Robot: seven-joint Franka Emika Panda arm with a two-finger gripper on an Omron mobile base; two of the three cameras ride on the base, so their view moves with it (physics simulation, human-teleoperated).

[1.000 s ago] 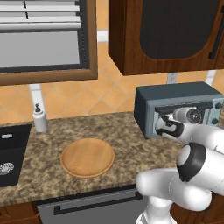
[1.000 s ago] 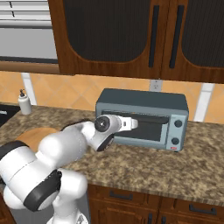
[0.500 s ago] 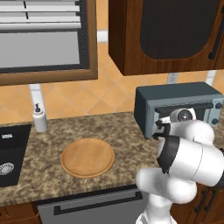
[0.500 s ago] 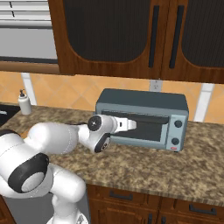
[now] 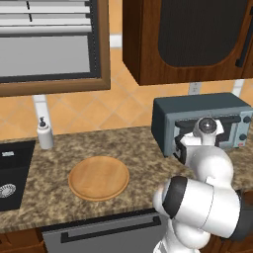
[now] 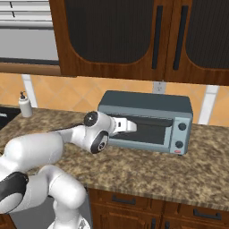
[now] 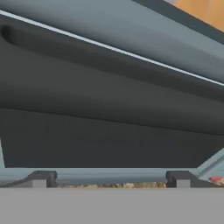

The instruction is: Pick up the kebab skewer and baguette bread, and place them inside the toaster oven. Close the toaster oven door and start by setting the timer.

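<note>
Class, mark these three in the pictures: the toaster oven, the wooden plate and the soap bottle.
toaster oven (image 6: 147, 103): right base view, on its flat top.
wooden plate (image 5: 99, 178): left base view, bare middle.
soap bottle (image 5: 45, 136): left base view, its body.

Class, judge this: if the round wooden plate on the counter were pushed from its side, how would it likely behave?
The wooden plate looks stiff and lies flat on the counter, so it would probably slide, not tip. Its raised rim gives something to push against. Being round, it might spin if pushed off-centre.
</note>
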